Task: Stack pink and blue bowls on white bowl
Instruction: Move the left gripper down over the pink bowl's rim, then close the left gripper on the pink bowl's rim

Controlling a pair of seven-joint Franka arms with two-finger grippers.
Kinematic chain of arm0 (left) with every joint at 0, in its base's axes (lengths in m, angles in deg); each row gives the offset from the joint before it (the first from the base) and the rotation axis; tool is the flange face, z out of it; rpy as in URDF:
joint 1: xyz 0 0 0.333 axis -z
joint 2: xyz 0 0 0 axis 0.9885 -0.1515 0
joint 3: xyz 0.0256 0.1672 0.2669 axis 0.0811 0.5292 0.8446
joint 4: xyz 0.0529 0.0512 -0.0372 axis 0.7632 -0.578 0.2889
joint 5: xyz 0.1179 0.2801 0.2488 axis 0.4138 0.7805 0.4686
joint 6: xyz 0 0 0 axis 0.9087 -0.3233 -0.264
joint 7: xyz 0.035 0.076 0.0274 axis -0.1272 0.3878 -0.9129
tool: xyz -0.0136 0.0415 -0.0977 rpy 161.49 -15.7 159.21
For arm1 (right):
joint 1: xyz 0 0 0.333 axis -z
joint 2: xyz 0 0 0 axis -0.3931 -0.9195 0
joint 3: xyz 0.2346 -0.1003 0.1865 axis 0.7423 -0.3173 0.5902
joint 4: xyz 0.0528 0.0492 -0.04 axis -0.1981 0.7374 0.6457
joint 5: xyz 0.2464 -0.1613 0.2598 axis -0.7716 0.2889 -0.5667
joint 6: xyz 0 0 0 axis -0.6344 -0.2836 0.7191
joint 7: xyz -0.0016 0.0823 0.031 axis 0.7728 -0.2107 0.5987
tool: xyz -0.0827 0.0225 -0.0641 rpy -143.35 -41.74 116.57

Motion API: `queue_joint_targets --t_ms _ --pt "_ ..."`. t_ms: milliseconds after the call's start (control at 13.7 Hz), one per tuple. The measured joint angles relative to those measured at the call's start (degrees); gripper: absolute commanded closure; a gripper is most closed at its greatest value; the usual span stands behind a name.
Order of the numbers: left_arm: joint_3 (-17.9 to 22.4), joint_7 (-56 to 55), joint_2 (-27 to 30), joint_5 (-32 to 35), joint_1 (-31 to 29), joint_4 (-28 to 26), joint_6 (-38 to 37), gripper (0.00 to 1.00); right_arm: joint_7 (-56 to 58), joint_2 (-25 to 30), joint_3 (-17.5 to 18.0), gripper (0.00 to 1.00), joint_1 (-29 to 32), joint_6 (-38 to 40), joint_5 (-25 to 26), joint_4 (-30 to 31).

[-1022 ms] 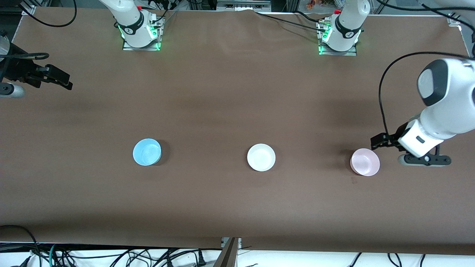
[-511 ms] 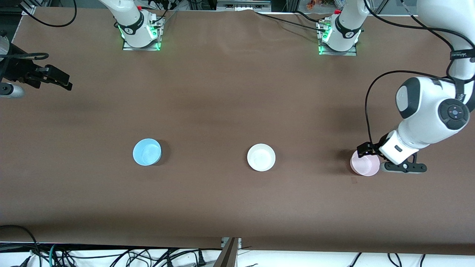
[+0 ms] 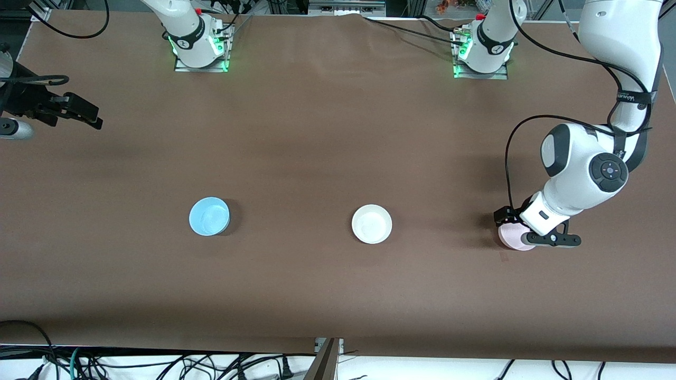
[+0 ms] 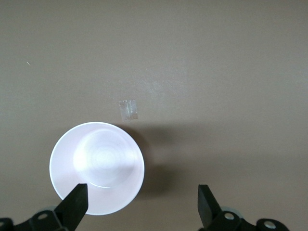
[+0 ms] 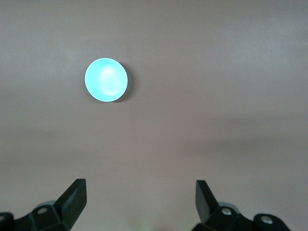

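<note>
Nothing is stacked yet: the pink bowl [image 3: 513,238], white bowl [image 3: 372,224] and blue bowl [image 3: 209,216] sit apart on the desk [image 3: 338,132], the left end effector [image 4: 142,207] released over pink, the right end effector [image 5: 139,199] waiting released.

Pale pink bowl [image 3: 511,238], sky-blue bowl [image 3: 209,216], plain white bowl [image 3: 372,224], brown table [image 3: 317,132], seemingly unpatterned.

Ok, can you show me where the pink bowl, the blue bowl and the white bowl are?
pink bowl [image 4: 98,166]: left wrist view, on its inside bottom.
blue bowl [image 3: 209,216]: front view, on the middle of its inside.
white bowl [image 3: 372,224]: front view, on the middle of its inside.
</note>
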Motion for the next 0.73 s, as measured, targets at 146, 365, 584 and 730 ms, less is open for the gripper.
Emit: queue_joint_targets --t_ms 146,365,584,730 --pt "0.0 0.0 -1.1 0.92 0.0 -0.24 1.7 0.0 0.0 0.0 0.0 0.0 0.0 -0.01 0.0 0.0" --pt "0.03 0.0 -3.27 1.01 -0.06 -0.6 5.33 0.0 0.0 0.0 -0.02 0.0 0.0 -0.02 -0.04 0.0" --pt "0.07 0.0 -4.66 1.01 -0.18 -1.05 7.7 0.0 0.0 0.0 -0.08 0.0 0.0 -0.03 -0.18 0.0" --pt "0.07 0.15 -5.23 1.02 -0.19 -1.44 8.84 0.0 0.0 0.0 -0.09 0.0 0.0 -0.15 -0.22 0.0"
